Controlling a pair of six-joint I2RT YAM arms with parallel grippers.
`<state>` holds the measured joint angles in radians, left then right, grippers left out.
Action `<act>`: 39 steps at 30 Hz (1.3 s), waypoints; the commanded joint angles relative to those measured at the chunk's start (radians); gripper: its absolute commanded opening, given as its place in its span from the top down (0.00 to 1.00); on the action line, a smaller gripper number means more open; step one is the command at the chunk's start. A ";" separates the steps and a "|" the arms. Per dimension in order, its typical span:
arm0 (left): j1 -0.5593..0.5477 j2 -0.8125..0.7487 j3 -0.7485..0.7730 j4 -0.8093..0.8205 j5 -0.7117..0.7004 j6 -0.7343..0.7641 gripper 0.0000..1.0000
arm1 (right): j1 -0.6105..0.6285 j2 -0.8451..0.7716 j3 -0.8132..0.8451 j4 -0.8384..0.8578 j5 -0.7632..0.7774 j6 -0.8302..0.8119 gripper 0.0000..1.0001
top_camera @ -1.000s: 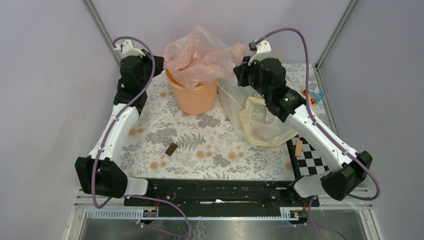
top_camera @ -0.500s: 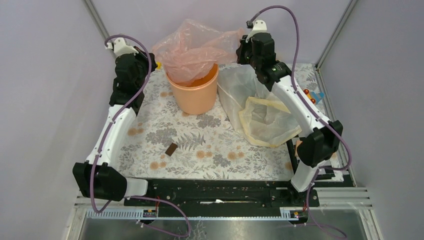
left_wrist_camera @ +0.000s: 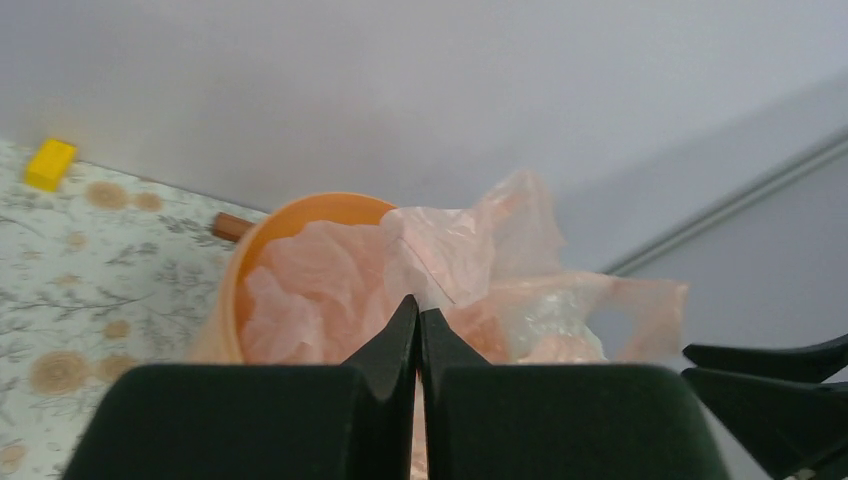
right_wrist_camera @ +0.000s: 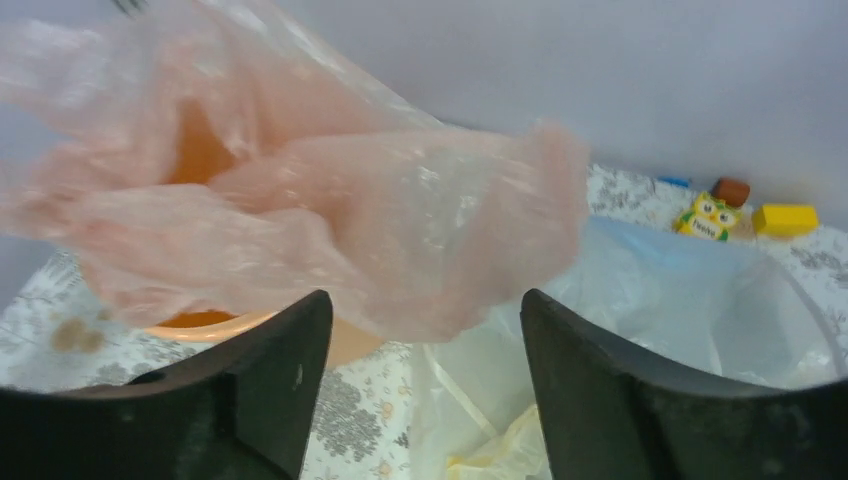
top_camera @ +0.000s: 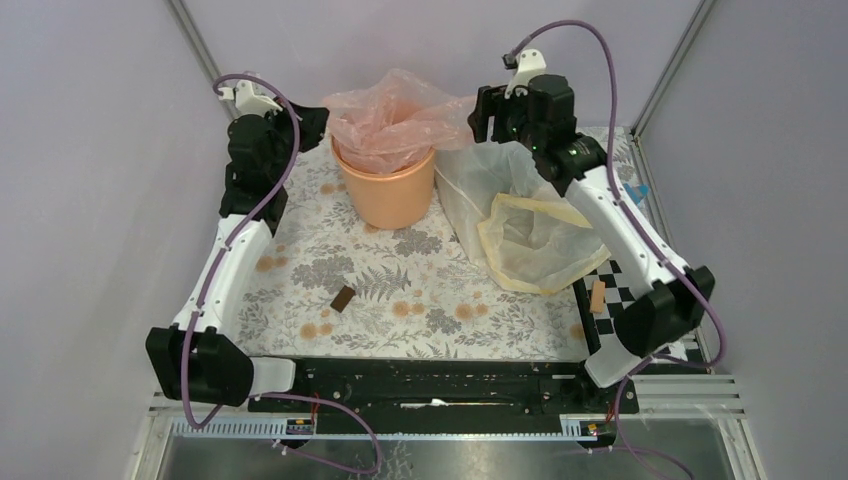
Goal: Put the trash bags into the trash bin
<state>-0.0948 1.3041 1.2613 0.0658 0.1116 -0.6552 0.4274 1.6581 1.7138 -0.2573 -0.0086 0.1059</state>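
The trash bag (top_camera: pixel 395 125), thin crinkly pink plastic, sits bunched in the mouth of the peach-orange trash bin (top_camera: pixel 385 195) and spills over its rim. My left gripper (top_camera: pixel 316 122) hovers at the bin's left side. In the left wrist view it (left_wrist_camera: pixel 418 306) is shut, with the bag's edge (left_wrist_camera: pixel 440 255) pinched at its tips. On the bin's right side, my right gripper (top_camera: pixel 480 115) is open. The bag's loose right flap (right_wrist_camera: pixel 400 230) hangs just ahead of and above its (right_wrist_camera: pixel 425 312) spread fingers, with nothing between them. The bin rim (right_wrist_camera: pixel 200 326) shows under the flap.
A clear whitish bag (top_camera: pixel 480 185) and a pale yellow bag (top_camera: pixel 535 240) lie right of the bin, under my right arm. A small brown block (top_camera: pixel 343 298) lies mid-mat. A checkerboard (top_camera: pixel 622 305) with a wooden block (top_camera: pixel 597 295) is near right. Small toys (right_wrist_camera: pixel 708 215) line the back wall.
My right gripper has opened and let go of the pink bag's right side. The bag has sunk lower onto the bin. The left gripper stays shut on its edge.
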 commanded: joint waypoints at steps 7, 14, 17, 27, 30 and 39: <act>-0.010 -0.153 -0.046 0.089 0.103 -0.041 1.00 | 0.153 -0.112 0.010 0.163 -0.090 -0.201 0.17; -0.010 -0.213 -0.054 0.051 0.090 -0.058 1.00 | 0.233 0.075 0.176 0.193 -0.139 -0.254 0.91; -0.010 -0.233 -0.103 0.095 0.122 -0.102 1.00 | 0.250 0.159 0.226 0.221 -0.194 -0.251 1.00; -0.010 -0.221 -0.109 0.125 0.192 -0.163 1.00 | 0.310 0.389 0.343 0.248 -0.214 -0.210 0.73; -0.010 -0.226 -0.068 0.133 0.234 -0.195 1.00 | 0.308 0.471 0.418 0.221 -0.049 -0.194 0.79; -0.009 -0.273 0.147 0.110 0.292 -0.230 1.00 | 0.265 0.532 0.463 0.133 0.143 -0.139 0.85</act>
<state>-0.1047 1.0851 1.3010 0.1066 0.3546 -0.8520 0.7170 2.1956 2.1292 -0.1078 0.0277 -0.0711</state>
